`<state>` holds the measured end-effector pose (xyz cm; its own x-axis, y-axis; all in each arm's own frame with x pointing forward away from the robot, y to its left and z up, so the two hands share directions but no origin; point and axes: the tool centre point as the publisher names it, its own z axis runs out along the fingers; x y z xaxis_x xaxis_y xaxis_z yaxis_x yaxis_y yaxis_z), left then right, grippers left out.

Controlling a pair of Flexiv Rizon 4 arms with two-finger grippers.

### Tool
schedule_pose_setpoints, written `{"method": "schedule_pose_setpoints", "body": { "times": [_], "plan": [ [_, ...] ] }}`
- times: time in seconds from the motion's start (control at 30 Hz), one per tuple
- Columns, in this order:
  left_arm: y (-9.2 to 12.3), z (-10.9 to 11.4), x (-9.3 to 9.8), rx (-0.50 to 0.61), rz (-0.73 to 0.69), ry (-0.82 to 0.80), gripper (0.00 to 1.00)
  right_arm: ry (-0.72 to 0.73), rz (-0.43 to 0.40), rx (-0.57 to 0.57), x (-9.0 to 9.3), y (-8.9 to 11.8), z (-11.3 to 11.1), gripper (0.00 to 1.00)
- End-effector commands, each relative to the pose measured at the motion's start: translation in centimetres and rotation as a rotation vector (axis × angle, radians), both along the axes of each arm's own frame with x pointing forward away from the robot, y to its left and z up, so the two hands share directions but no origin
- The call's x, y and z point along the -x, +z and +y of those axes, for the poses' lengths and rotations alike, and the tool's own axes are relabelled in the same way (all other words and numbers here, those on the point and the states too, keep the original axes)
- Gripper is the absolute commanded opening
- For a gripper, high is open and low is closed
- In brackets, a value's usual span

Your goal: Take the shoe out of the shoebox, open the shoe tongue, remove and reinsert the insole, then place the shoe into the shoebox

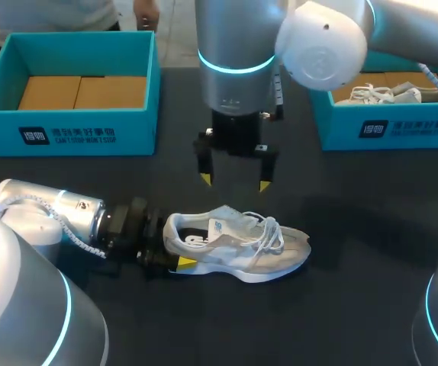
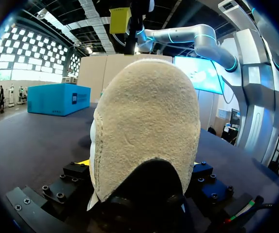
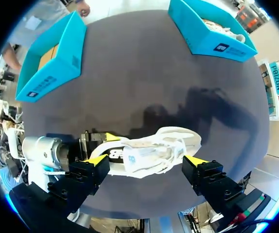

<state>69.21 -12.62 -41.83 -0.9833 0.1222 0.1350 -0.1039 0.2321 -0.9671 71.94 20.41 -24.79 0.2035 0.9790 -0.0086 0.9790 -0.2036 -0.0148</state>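
Observation:
A grey-and-white sneaker (image 1: 242,248) stands on its sole on the dark table, toe to the right, laces loose. My left gripper (image 1: 179,242) comes in low from the left and is shut on the shoe's heel, one yellow tip showing under the sole. In the left wrist view the suede heel (image 2: 147,126) fills the space between the fingers. My right gripper (image 1: 234,183) hangs open above the shoe's middle, touching nothing. In the right wrist view its yellow tips straddle the sneaker (image 3: 149,150) from above, and the left gripper (image 3: 108,145) shows at the heel.
A teal shoebox (image 1: 66,130) with cardboard inserts stands at the back left. A second teal shoebox (image 1: 387,126) at the back right holds another pale shoe (image 1: 379,94). Bare dark tabletop lies in front of and to the right of the sneaker.

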Motion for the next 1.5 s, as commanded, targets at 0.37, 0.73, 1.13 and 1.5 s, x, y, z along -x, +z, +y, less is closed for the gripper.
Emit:
{"method": "schedule_pose_setpoints", "body": {
  "times": [0.37, 0.73, 1.13, 1.5],
  "plan": [
    [-0.3, 0.1, -0.1, -0.001, 0.001, 0.001, 0.0, -0.07, -0.003, 0.143, 2.0, -3.3, 4.5, 1.0],
    [-0.3, 0.1, -0.1, -0.001, 0.001, 0.001, 0.0, -0.053, -0.017, 0.194, 2.8, -4.9, 4.4, 1.0],
    [-0.3, 0.1, -0.1, -0.001, 0.001, 0.001, 0.0, -0.108, 0.011, 0.269, 2.9, -6.6, 3.9, 1.0],
    [-0.3, 0.1, -0.1, -0.001, 0.001, 0.001, 0.0, -0.169, 0.007, 0.295, 3.6, -8.0, 3.4, 1.0]
  ]
}}
